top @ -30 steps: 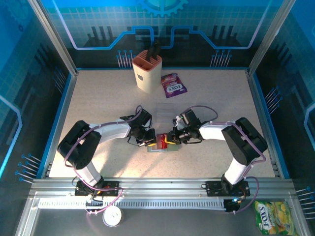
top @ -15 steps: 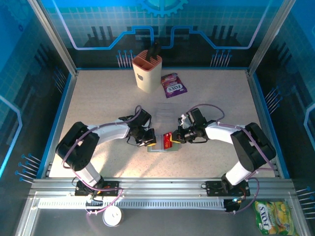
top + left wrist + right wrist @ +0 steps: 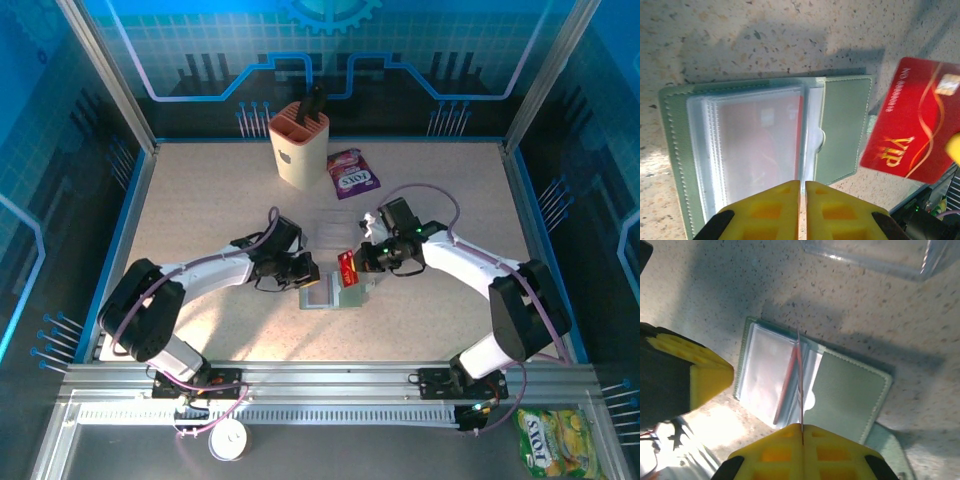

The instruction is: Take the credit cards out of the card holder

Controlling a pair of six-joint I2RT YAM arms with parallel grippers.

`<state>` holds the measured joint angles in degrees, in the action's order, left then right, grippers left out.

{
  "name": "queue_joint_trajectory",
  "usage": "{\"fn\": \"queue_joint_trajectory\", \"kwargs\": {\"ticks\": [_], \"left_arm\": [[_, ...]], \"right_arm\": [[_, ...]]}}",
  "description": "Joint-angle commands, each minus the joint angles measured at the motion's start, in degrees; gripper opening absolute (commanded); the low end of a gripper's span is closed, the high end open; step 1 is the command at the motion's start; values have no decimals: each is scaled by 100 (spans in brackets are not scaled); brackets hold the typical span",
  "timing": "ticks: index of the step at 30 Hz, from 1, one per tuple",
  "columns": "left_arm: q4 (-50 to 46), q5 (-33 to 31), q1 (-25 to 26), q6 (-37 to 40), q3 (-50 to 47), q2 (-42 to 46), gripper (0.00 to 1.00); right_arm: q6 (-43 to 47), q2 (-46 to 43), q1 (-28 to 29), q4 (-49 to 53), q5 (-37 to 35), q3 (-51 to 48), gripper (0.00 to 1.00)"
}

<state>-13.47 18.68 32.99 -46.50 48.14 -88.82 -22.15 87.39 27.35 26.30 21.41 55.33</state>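
Pinching red "VIP" card (image 3: 910,125) in right jaws, left jaws closed together over card holder (image 3: 840,135)

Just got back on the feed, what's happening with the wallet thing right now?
The right gripper is shut on a red VIP card, held in the air just off the open card holder on the table. The left gripper, fingers closed, hovers above the holder's edge, not touching it. A second red card shows inside the clear sleeves.
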Motion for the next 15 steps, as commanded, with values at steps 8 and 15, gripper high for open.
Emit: {"fn": "queue_joint_trajectory", "kwargs": {"ticks": [8, 15], "left_arm": [[128, -104, -383, 27, -392, 443, 12], [29, -131, -530, 73, -531, 689, 12]], "right_arm": [[3406, 476, 236, 1518, -1543, 1348, 0], [5482, 1145, 237, 2342, -1795, 2568, 0]]}}
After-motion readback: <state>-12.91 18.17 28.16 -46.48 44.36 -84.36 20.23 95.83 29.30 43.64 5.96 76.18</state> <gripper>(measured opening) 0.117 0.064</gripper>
